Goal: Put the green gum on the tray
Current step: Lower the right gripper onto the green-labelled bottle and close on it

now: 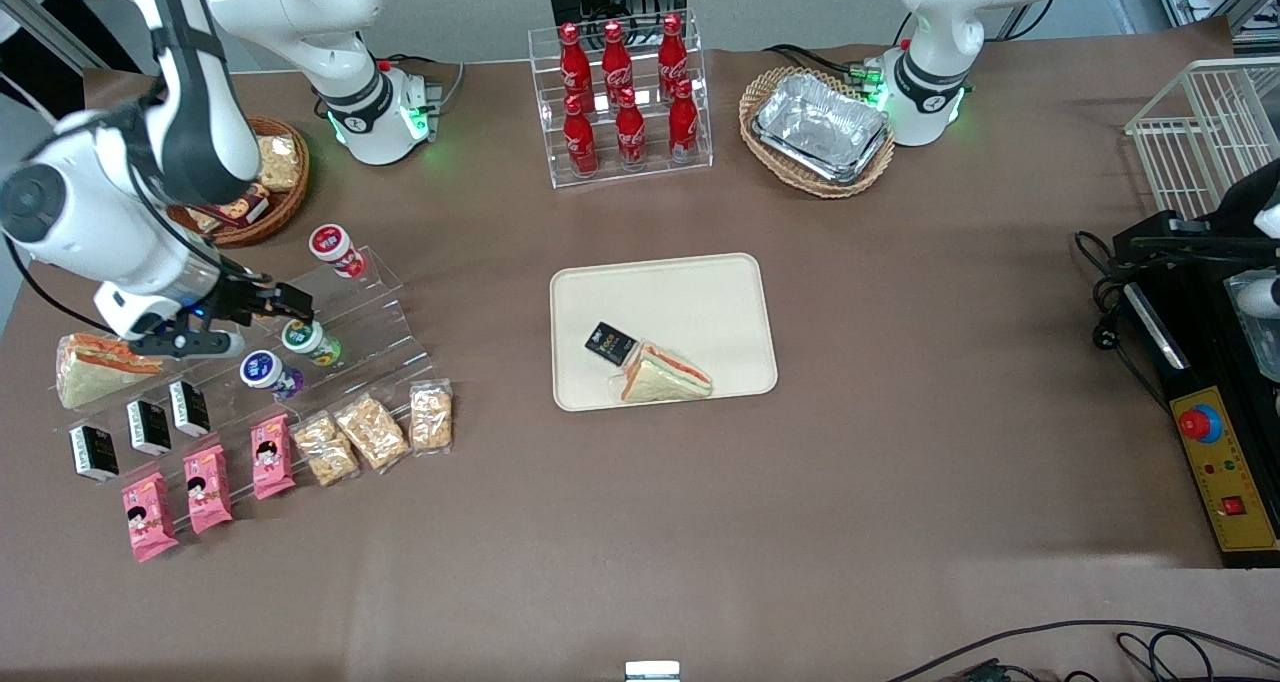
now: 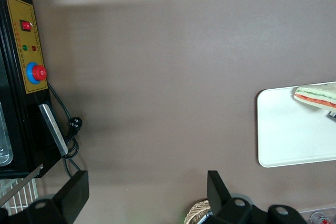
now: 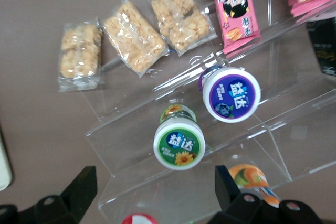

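On clear acrylic stepped rack (image 1: 365, 327), small green-lidded gum canister (image 3: 179, 142) lies tilted, lid toward black two-finger gripper (image 3: 152, 184); fingers spread wide, empty, well above it; cream-beige rectangular tray (image 1: 690, 292) toward table middle

The green gum (image 3: 179, 144) has a smooth, glossy plastic lid with a printed label, as does the blue-lidded canister (image 3: 231, 94) beside it. Both sit on a clear, shiny acrylic stepped stand (image 3: 273, 135). The tray (image 1: 700, 292) is matt cream plastic, smooth and even. The gripper (image 1: 290, 312), open above the stand, has matt black fingers. The rice crackers (image 3: 135, 36) lie in glossy transparent wrap. The tablecloth (image 1: 640, 522) looks matt brown, faintly creased.
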